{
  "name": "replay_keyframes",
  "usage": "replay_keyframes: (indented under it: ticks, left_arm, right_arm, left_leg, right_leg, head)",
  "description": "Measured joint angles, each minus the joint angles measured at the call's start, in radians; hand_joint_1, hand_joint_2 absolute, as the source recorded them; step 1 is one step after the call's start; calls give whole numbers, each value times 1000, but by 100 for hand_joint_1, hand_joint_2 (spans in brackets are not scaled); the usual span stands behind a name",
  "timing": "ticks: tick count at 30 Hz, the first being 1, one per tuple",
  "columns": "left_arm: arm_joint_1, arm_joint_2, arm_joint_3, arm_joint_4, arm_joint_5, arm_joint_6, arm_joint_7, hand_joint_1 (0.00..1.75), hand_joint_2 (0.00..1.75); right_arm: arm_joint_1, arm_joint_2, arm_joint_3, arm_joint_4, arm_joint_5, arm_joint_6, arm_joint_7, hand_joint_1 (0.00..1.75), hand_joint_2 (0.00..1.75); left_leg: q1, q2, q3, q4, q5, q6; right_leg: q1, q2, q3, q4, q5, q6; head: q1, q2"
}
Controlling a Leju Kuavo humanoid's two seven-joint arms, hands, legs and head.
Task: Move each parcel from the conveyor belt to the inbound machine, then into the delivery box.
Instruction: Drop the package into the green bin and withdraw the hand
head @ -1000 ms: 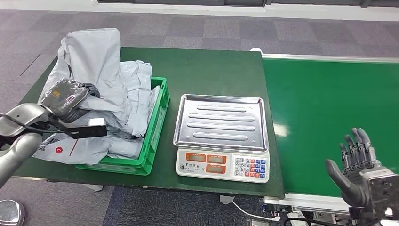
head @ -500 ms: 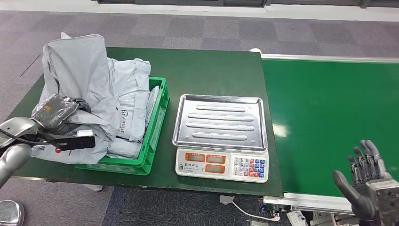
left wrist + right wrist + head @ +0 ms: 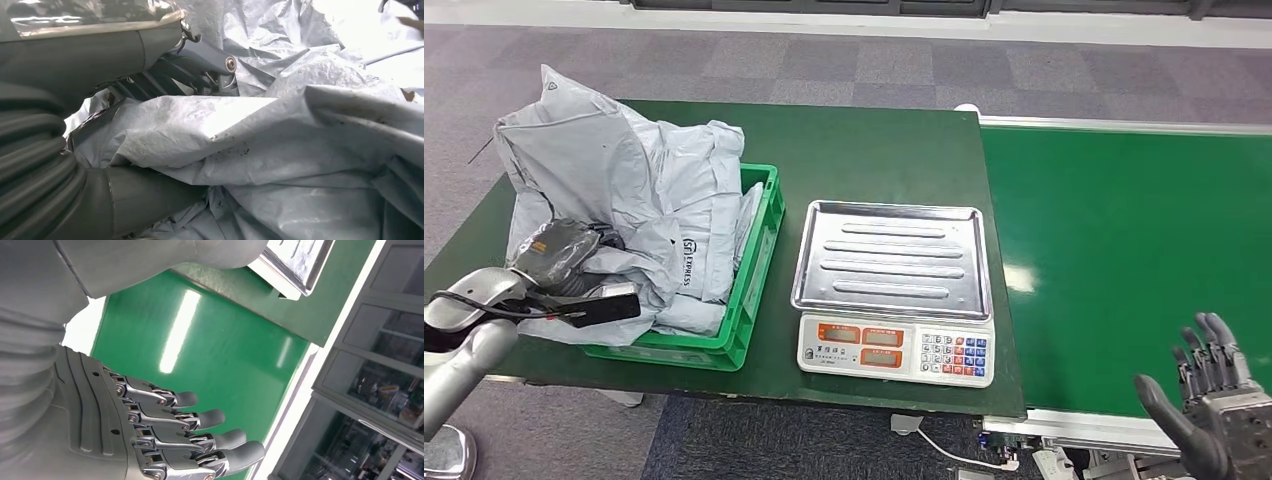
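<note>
A large crumpled grey parcel (image 3: 589, 165) lies on the heap of grey parcels in the green crate (image 3: 762, 262), its top reaching past the crate's far left side. My left hand (image 3: 559, 255) grips a fold of it at the crate's left. In the left wrist view the fingers (image 3: 200, 65) lie on one side of the grey film (image 3: 300, 150) and the thumb (image 3: 145, 195) on the other. My right hand (image 3: 1209, 400) hovers open at the near edge of the green conveyor belt (image 3: 1124, 230), fingers (image 3: 200, 435) spread and holding nothing.
A weighing scale (image 3: 894, 350) with a bare steel tray (image 3: 892, 258) stands between the crate and the belt on the dark green table (image 3: 864, 150). Grey carpet floor surrounds the table. A cable hangs below the table's front edge.
My left hand has come down and toward me with the parcel, which has slumped and spread over the heap. My right hand has sunk lower at the belt's near edge.
</note>
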Motion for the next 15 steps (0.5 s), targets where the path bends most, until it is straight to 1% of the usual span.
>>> replay_keyframes:
  ticks: [5, 15]
  left_arm:
    - [0, -26, 0, 33, -11, 14, -2, 175, 175]
    - [33, -48, 20, 49, 0, 29, -6, 175, 175]
  right_arm:
    - [2, 9, 0, -2, 3, -4, 1, 0, 175]
    - [2, 18, 0, -5, 13, -12, 8, 0, 175]
  left_leg:
    - [0, 0, 2, 0, 0, 0]
    - [0, 0, 4, -1, -1, -1]
  right_leg:
    - [0, 0, 3, 0, 0, 0]
    - [0, -1, 8, 0, -2, -2]
  head:
    - [0, 0]
    - [0, 0]
